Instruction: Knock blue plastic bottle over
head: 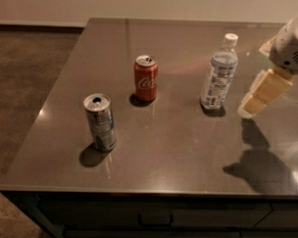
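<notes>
The blue plastic bottle [219,76] stands upright on the dark table, right of centre, with a white cap and a blue-and-white label. My gripper [253,104] hangs at the right edge of the view, just right of the bottle and a little above the table, its cream fingers pointing down and left. A small gap separates it from the bottle.
A red cola can [146,77] stands left of the bottle. A silver-blue slim can [100,122] stands nearer the front left. The table [177,141] has its left and front edges in view, with floor beyond on the left. The arm's shadow falls on the table at the right.
</notes>
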{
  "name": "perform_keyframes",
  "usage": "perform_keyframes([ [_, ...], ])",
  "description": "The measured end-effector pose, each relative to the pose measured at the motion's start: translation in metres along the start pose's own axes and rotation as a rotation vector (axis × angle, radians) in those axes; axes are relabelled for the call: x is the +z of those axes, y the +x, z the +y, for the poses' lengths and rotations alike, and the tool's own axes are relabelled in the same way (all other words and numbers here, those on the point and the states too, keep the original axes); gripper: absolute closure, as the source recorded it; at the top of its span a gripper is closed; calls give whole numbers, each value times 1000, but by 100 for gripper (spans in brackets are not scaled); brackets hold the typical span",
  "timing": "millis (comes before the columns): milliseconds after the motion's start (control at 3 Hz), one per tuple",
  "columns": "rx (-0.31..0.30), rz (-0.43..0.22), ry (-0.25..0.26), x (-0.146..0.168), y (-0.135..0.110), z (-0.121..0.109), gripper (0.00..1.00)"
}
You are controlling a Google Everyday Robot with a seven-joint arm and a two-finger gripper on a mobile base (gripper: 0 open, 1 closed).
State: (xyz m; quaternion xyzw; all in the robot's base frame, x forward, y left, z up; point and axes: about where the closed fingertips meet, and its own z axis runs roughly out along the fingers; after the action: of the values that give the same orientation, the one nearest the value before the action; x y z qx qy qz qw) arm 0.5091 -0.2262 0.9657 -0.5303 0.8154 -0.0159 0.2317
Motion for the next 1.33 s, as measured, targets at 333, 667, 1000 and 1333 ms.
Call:
perform_keyframes([
  [333, 80, -42, 24, 13, 1, -26, 0],
  [667, 137, -78, 20, 28, 1, -44, 0],
  [1000, 187, -119, 3, 44, -2, -57, 0],
  [1333, 211, -174, -16, 56, -14, -64, 0],
])
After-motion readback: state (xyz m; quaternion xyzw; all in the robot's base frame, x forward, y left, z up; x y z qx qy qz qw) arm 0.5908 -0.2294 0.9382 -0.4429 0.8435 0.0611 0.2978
